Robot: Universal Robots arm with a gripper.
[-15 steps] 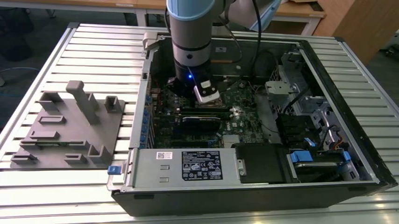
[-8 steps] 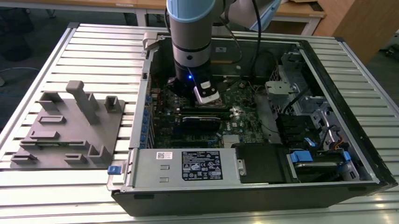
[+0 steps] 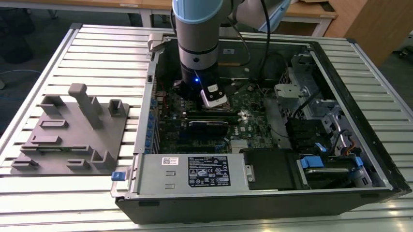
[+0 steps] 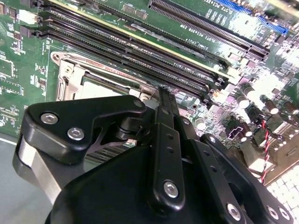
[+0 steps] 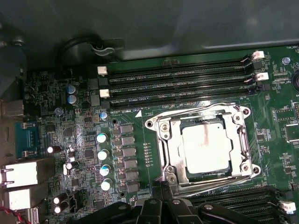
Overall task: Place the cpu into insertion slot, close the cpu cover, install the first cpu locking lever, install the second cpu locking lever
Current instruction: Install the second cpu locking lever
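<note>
With cover (image 5: pixel 205 122) down: one cpu (image 5: pixel 205 148); one gripper (image 5: pixel 161 201) nearby

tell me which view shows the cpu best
The first wrist view: the cpu faces the camera whole, silvery top framed by the closed cpu cover. The second wrist view catches a slice of it behind the gripper. In the exterior view the arm hides the socket area.
</note>
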